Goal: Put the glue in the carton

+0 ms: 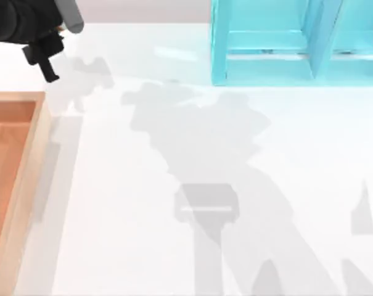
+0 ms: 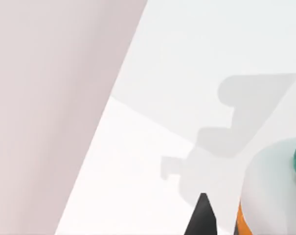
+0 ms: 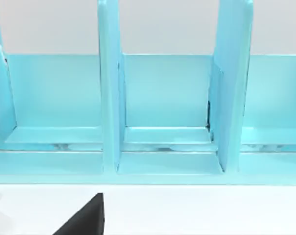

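The glue (image 2: 265,186) sits close in the left wrist view, showing a white body, a dark green cap at the picture's edge and an orange label. A black fingertip (image 2: 201,218) stands right beside it. My left gripper (image 1: 49,69) hangs high over the table's far left corner, shut on the glue. The carton (image 1: 27,179), an open box with light wooden walls and an orange-brown floor, lies at the left edge, just nearer than that gripper. My right gripper (image 3: 84,220) shows as a dark tip facing a light blue rack.
A light blue rack (image 1: 266,68) with upright dividers stands at the back right of the white table (image 1: 174,185). Arm shadows fall across the table's middle and right. A pale wall (image 2: 50,107) rises behind the table's far edge.
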Controlling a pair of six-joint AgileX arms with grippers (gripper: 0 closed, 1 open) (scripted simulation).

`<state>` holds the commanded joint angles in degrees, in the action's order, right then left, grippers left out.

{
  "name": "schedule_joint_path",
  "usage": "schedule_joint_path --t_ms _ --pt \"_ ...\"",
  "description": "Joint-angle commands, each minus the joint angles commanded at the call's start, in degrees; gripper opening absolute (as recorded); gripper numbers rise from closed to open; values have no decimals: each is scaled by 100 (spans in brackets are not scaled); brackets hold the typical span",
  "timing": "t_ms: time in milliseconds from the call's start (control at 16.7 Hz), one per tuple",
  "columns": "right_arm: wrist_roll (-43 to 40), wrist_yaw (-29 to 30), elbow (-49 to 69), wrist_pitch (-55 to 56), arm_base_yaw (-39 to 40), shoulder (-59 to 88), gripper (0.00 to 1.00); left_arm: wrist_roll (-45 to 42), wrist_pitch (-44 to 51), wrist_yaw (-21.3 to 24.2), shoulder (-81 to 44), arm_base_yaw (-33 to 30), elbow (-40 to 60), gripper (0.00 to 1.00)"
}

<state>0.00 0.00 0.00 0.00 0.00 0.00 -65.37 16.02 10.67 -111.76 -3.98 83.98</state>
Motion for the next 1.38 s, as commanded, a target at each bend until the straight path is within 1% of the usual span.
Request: schedule_joint_path --t_ms 300,480,660,780,960,1080,1200,1380 --pt "0 0 0 0 0 0 100 -2840 2329 2314 4 2079 -336 0" --pt "0 0 0 0 0 0 100 -4349 3695 3588 -170 3229 -642 0" --pt "0 0 0 0 0 0 100 -5632 4938 4708 -410 4246 -976 0" --pt "0 0 0 0 0 0 100 -6338 5659 5345 -578 4827 -1194 0" --pt "0 0 0 0 0 0 100 -7116 6498 6073 -799 5490 -1473 0" --pt "0 0 0 0 0 0 100 -7424 6849 6372 -902 5763 -1600 0" --pt "0 0 0 0 0 0 100 -7575 7025 6521 -957 5901 -1666 0" --pt "0 0 0 0 0 0 100 -7578 7028 6523 -958 5903 -1667 0"
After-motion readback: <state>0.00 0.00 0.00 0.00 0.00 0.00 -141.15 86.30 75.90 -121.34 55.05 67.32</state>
